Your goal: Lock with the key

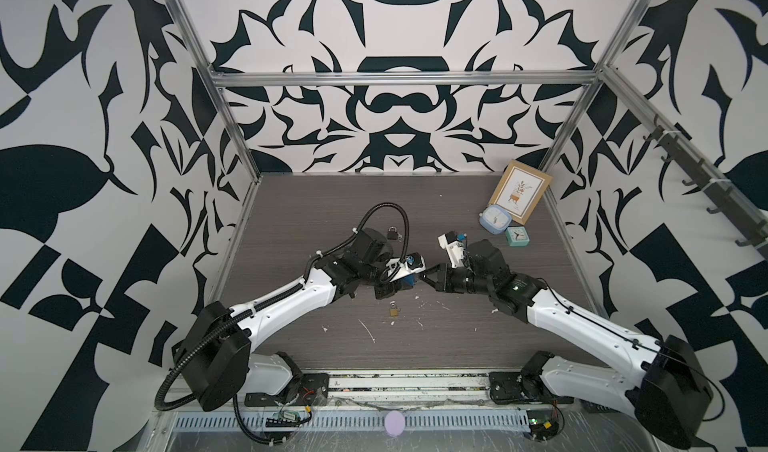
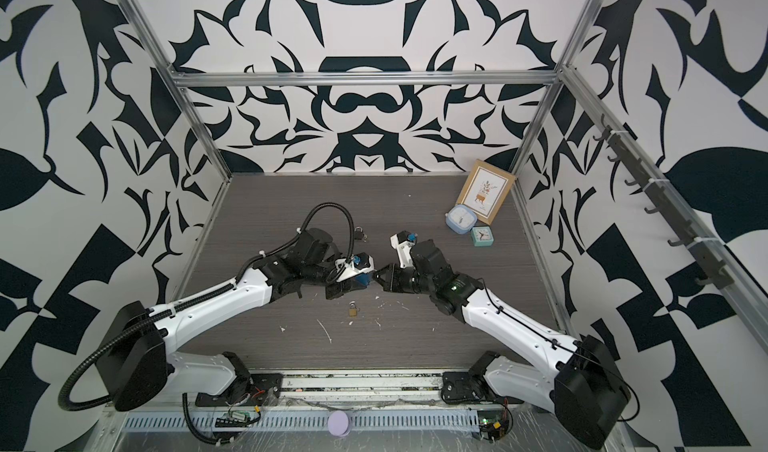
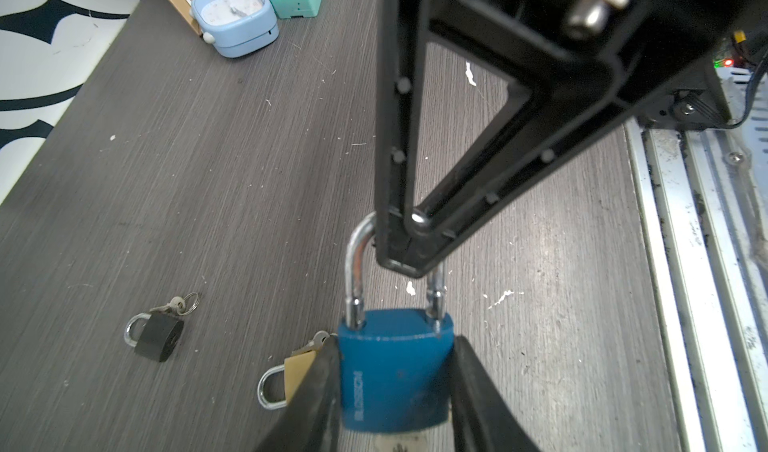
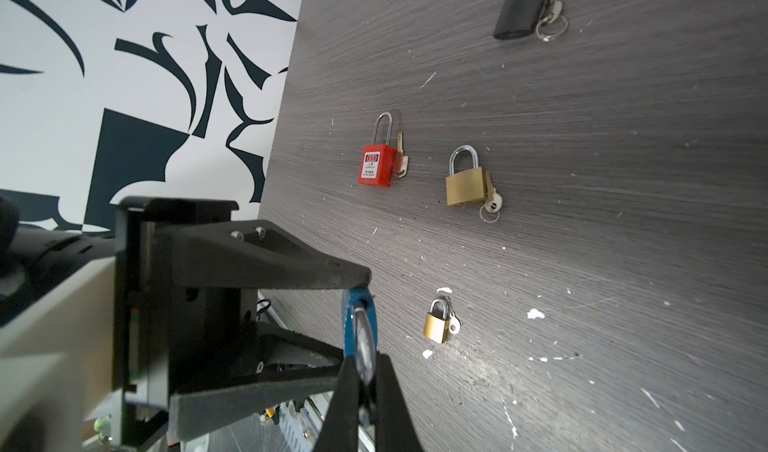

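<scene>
A blue padlock (image 3: 395, 371) hangs above the table's middle, and my left gripper (image 3: 395, 346) is shut on its body from both sides. In both top views it shows as a blue patch (image 1: 409, 281) (image 2: 363, 279) where the two arms meet. My right gripper (image 4: 361, 365) is shut on the top of the silver shackle (image 3: 355, 263). Its black fingers (image 3: 399, 180) show in the left wrist view. Both shackle legs reach the body's top. The lock's key is not plainly in view; a pale bit (image 3: 399, 443) pokes out under the body.
Other padlocks with keys lie on the grey table (image 1: 332, 221): black (image 1: 392, 233) (image 4: 517, 14), small brass (image 1: 394, 309) (image 4: 436, 325), red (image 4: 376, 165) and a larger brass one (image 4: 465, 184). Far right stand a blue clock (image 1: 494, 218), a teal clock (image 1: 517, 236) and a picture frame (image 1: 521, 190).
</scene>
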{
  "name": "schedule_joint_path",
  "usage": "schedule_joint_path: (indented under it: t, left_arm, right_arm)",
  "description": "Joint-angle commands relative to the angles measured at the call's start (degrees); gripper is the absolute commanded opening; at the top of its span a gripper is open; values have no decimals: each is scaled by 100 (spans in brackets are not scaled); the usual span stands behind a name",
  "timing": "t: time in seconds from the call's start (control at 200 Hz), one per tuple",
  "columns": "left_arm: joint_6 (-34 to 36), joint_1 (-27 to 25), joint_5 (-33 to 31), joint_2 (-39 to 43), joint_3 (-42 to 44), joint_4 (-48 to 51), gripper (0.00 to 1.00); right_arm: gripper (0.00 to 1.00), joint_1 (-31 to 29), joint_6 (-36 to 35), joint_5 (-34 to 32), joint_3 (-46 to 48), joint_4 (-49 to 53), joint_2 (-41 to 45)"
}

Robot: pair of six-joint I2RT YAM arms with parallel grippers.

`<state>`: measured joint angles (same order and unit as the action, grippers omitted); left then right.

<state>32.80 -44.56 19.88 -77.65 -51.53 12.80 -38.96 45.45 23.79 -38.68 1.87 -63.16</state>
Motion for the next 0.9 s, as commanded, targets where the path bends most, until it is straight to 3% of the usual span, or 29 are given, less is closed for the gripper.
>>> schedule_joint_path:
  t: [0.0,0.43,0.895]
  left_arm:
    - [25,-1,90,47,-45,-385,0]
    - [-32,-80,-465,388,503,-1724,0]
    - [25,-106,-158,359,491,-2235,0]
  right_arm:
    - [0,-27,-508,511,66,-274,137]
    - [0,-29,-189,715,260,-354,146]
    - [0,-25,9,1047,445,-678,-62]
